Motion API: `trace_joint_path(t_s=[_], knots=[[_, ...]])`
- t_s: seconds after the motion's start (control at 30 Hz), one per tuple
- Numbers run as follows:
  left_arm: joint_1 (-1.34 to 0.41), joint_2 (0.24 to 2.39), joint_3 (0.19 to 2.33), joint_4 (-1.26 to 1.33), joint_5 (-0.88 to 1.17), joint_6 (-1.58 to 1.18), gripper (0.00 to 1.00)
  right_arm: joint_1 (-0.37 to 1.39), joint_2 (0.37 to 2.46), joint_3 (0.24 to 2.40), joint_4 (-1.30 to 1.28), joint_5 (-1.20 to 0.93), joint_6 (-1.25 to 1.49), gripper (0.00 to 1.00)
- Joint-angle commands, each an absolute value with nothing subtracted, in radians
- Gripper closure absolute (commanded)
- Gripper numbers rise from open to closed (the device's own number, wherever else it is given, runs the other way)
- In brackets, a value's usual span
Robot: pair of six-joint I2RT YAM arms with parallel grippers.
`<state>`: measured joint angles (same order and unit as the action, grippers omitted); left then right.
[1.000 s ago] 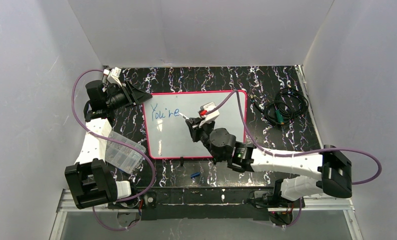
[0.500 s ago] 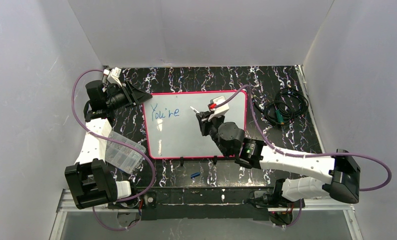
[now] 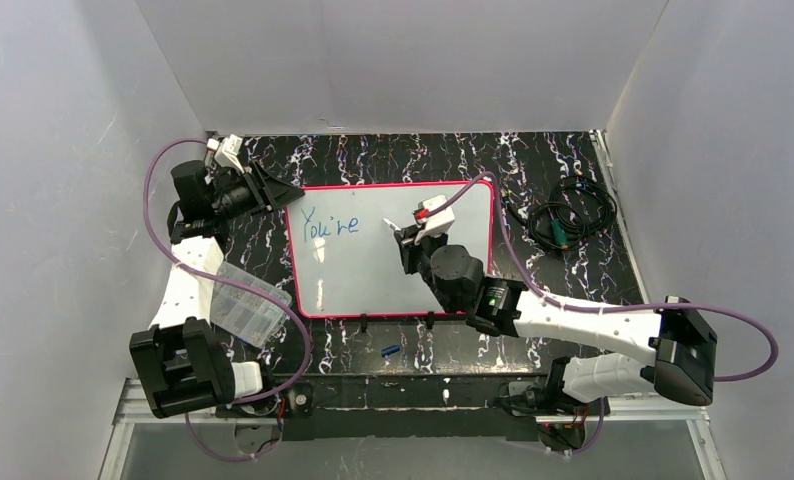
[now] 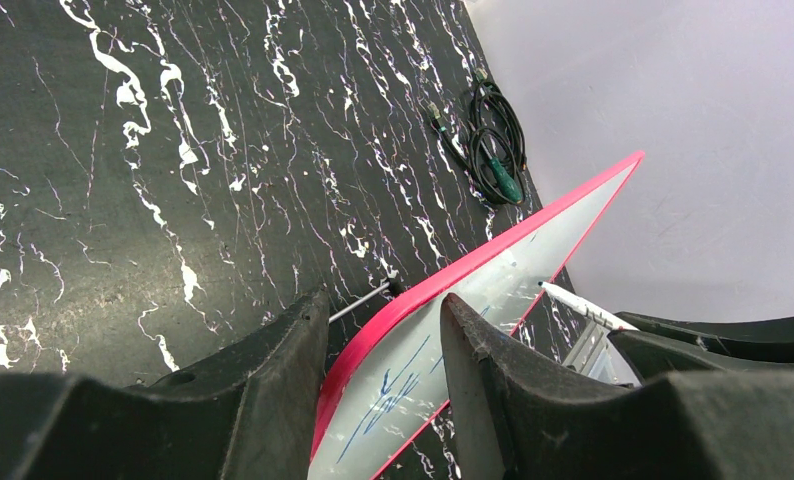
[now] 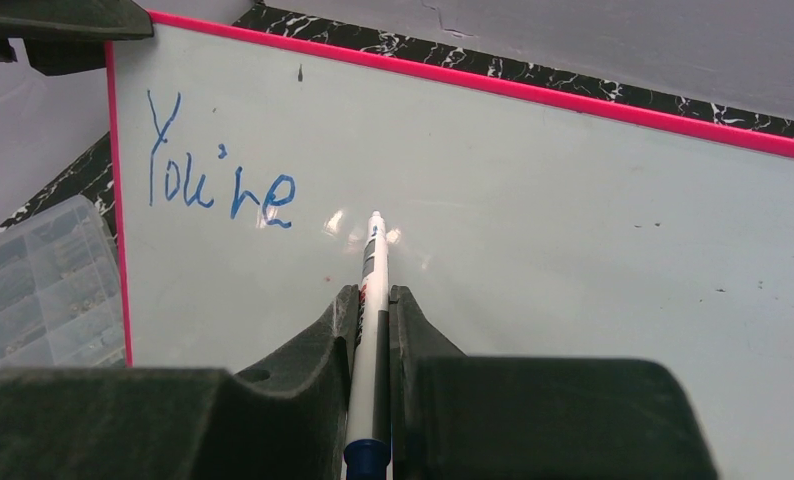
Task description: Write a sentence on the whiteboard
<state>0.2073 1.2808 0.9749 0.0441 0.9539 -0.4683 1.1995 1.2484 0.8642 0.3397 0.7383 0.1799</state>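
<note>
- Whiteboard stands at a slant on the black marbled table, mid-scene, pink-red frame all round, long sides running left to right.
- Clear plastic box sits on the table left of the board's near-left corner, close to the frame; compartments show in the right wrist view.
- Left gripper is at the board's far-left corner. In its wrist view the fingers straddle the pink frame, clamped on the whiteboard's edge.
- Sentence so far: blue "You're", one line, upper left of the board; it reads clearly from the right wrist.
- Marker, a white barrel, points at bare board just right of the last letter. The tip is clear of the surface.
- Right gripper hangs over the board's right half, its arm reaching in from the near right; jaws pinched tight on the marker's barrel.
- Small blue item lies on the table near the board's near edge; too small to identify.
- Coiled black cable lies right of the board, well apart from it.
</note>
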Motion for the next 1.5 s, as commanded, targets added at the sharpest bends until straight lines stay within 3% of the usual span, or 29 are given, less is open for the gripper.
trace_joint_path(t_s=[0.0,0.67,1.47], knots=[[0.200,1.251,0.974,0.028,0.988,-0.460,0.57,1.195,1.253,0.851,0.370,0.773,0.193,0.99],[0.200,1.255,0.975,0.033,0.992,-0.463,0.57,1.175,1.312,0.869,0.386,0.725,0.184,0.99],[0.200,1.256,0.971,0.035,0.992,-0.465,0.57,1.176,1.217,0.822,0.369,0.704,0.215,0.99]])
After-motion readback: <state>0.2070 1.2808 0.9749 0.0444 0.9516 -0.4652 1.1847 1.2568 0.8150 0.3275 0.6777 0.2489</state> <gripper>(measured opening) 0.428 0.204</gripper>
